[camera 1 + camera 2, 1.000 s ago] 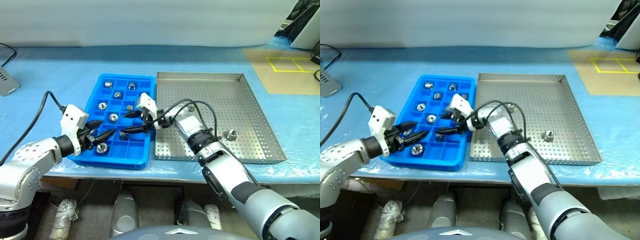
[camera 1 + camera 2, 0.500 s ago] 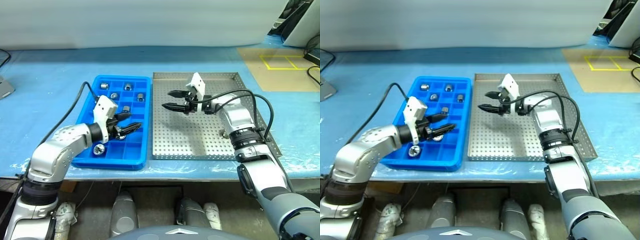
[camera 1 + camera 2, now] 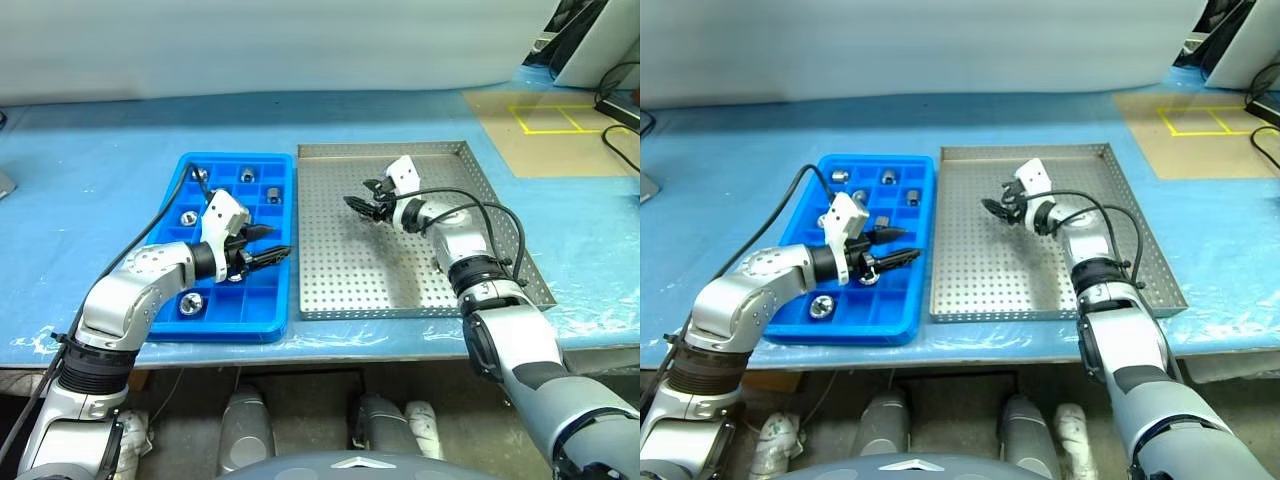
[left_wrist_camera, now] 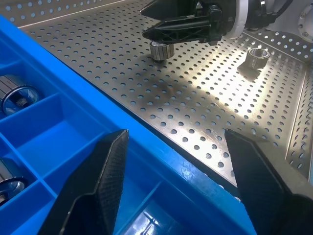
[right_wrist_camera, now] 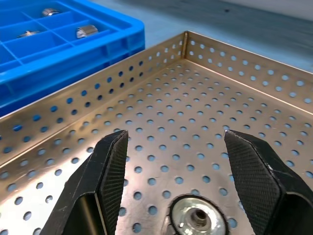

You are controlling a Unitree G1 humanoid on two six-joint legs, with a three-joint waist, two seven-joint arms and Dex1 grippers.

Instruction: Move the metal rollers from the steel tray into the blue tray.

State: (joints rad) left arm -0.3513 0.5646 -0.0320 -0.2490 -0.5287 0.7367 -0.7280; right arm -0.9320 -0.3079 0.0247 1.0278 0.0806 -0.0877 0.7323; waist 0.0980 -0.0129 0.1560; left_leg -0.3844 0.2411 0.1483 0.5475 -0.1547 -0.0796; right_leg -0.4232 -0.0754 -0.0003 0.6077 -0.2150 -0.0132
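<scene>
The steel tray (image 3: 400, 275) lies right of the blue tray (image 3: 238, 328) on the blue-covered table. My right gripper (image 3: 358, 197) hangs open low over the steel tray's far left part. One metal roller (image 5: 196, 218) stands on end on the perforated floor just below and between its fingers, untouched. A second roller (image 4: 257, 55) stands further along the steel floor. My left gripper (image 3: 275, 242) is open and empty above the blue tray's right side. Several rollers (image 3: 246, 175) sit in the blue tray's compartments.
A brown board with yellow tape marks (image 3: 540, 128) lies at the back right of the table. Black cables (image 3: 150, 235) loop from both wrists. The table's front edge runs just in front of both trays.
My right gripper has swung from above the blue tray across to the steel tray, down near a roller. The left gripper shifted right over the blue tray. The camera view also moved.
</scene>
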